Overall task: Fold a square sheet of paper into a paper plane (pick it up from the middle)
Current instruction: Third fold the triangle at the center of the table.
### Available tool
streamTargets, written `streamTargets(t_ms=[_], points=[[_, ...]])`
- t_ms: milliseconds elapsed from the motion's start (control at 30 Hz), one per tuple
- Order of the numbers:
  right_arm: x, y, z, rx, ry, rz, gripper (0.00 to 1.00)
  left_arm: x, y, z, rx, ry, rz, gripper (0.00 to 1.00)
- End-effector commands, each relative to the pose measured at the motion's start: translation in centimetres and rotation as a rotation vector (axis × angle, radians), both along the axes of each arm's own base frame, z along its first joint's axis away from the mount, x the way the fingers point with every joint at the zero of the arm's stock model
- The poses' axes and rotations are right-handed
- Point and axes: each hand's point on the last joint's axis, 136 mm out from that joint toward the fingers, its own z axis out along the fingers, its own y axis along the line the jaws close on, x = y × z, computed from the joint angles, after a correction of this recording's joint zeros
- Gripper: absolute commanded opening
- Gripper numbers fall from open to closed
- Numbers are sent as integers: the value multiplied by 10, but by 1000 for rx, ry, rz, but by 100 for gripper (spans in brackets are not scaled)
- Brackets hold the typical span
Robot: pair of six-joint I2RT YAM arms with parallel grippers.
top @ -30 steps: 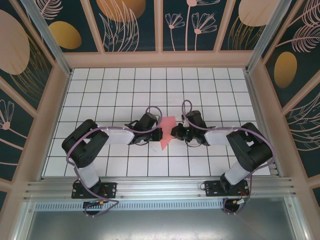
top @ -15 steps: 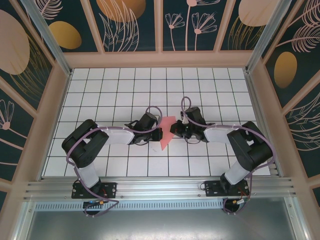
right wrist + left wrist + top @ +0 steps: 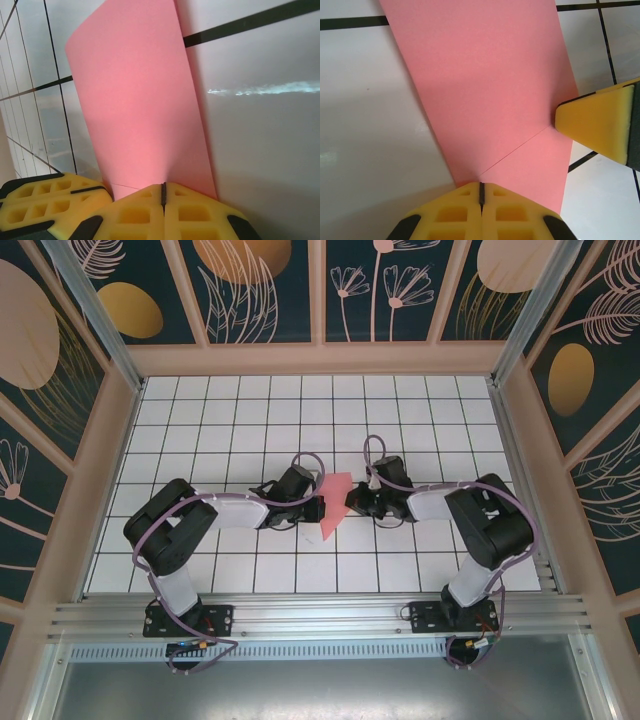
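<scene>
The left gripper (image 3: 322, 508) is clamped on the thin salmon-pink square sheet of paper (image 3: 336, 488) at its 9 o'clock; the right gripper (image 3: 348, 504) is clamped on the opposite edge.

The sheet of paper (image 3: 334, 495) lies on the table (image 3: 250, 420). The left gripper (image 3: 322, 510) touches it at 9 o'clock, the right gripper (image 3: 349, 504) at 3 o'clock.
</scene>
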Motion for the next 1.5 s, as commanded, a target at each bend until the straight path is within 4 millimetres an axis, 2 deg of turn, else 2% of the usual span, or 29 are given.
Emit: streamTargets(t_ms=[0, 100, 300, 433, 533, 633, 733, 833, 967, 1267, 1467], points=[[12, -5, 29, 27, -79, 0, 6, -16, 26, -27, 129, 73, 3, 0], [15, -9, 28, 36, -81, 1, 6, -16, 25, -26, 127, 73, 2, 0], [3, -11, -6, 36, 5, 2, 7, -16, 24, -27, 123, 76, -2, 0], [1, -18, -18, -11, 31, -15, 7, -17, 24, -27, 123, 78, -5, 0], [7, -19, -4, -20, -5, -14, 8, -18, 24, -28, 124, 81, -13, 0], [15, -22, 21, -32, -64, -16, 11, -21, 22, -27, 118, 82, -37, 0], [18, -33, 32, -49, -90, -41, 22, -23, 21, -25, 108, 78, -55, 0], [14, -37, 31, -35, -73, -31, 36, -24, 17, -20, 82, 73, -73, 0], [7, -31, 24, 3, -45, -11, 42, -26, 12, -18, 57, 77, -96, 1], [6, -23, 10, 30, 4, 10, 42, -29, 9, -19, 39, 87, -108, 2], [6, -13, 11, 67, 8, 36, 39, -30, 8, -19, 34, 91, -112, 2]])
